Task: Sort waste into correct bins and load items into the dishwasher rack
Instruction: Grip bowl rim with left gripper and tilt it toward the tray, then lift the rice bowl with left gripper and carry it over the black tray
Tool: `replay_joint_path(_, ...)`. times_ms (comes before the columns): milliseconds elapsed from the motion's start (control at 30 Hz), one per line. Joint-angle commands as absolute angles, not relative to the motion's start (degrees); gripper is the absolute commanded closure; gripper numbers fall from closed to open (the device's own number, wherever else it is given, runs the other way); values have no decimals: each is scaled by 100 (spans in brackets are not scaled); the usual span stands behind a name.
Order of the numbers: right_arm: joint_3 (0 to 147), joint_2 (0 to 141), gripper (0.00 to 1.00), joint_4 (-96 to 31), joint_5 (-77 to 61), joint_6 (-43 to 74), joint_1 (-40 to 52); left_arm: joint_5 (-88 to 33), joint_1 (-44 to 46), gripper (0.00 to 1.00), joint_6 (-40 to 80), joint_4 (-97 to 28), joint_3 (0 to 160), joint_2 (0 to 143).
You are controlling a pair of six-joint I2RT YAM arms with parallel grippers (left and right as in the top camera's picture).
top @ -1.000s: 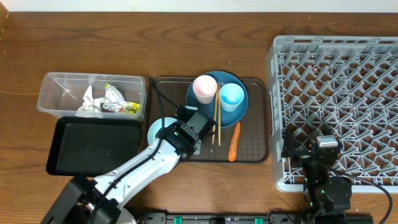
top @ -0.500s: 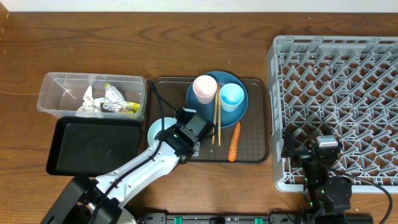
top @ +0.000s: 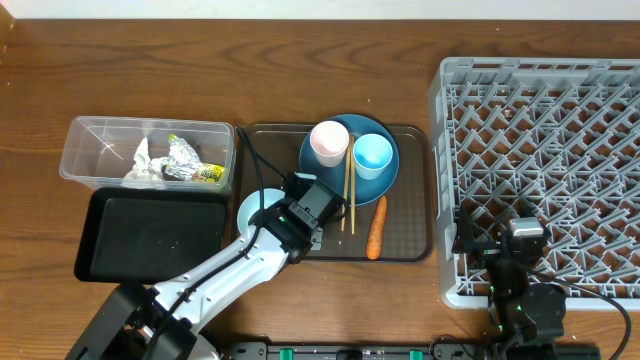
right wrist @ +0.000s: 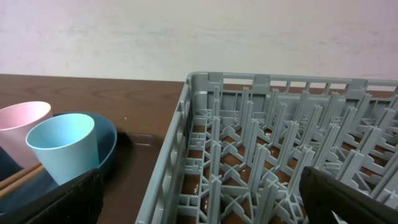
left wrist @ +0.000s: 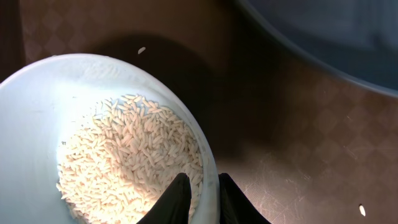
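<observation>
Overhead, we see the left gripper [top: 278, 218] at the bowl [top: 246, 208], on the tray's [top: 412, 215] 9 o'clock edge. Its wrist view shows the fingers [left wrist: 177, 198] astride the bowl's rim, not yet closed on it, rice [left wrist: 130, 155] inside. In the right wrist view, the right gripper [right wrist: 205, 208] is spread wide over the rack [right wrist: 261, 143].

A dark brown wooden surface [top: 300, 70] seen from above. At far left sits a clear plastic tub [top: 80, 150], with a shallow black tray [top: 150, 240] just in front of it. A brown serving tray [top: 410, 235] lies at centre. A large grey dishwasher rack [top: 540, 120] fills the right side.
</observation>
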State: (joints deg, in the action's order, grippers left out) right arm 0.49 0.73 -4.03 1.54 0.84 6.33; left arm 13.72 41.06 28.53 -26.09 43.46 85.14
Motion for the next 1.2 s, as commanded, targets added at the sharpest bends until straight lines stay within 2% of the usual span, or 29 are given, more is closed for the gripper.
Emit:
replay_joint_path(0,32,71,1,-410,211,121,587,1463,4117,81,2886,-2598,4257,8573)
replay_joint_path(433,32,71,1,-410,211,121,587,1463,4117,81,2882,-2491,4244,8685)
replay_joint_path(533,32,71,1,-410,211,121,587,1463,4117,92,2884,-2491,4244,8685)
replay_joint_path(600,32,71,1,-410,211,121,587,1463,4117,93,2884,-2491,4244,8685)
replay_joint_path(900,32,71,1,-410,211,121,587,1466,4117,94,2749,-2563,4300,8567)
replay_joint_path(1167,32,71,1,-410,211,121,587,1463,4117,94,2423,-2853,4504,7776)
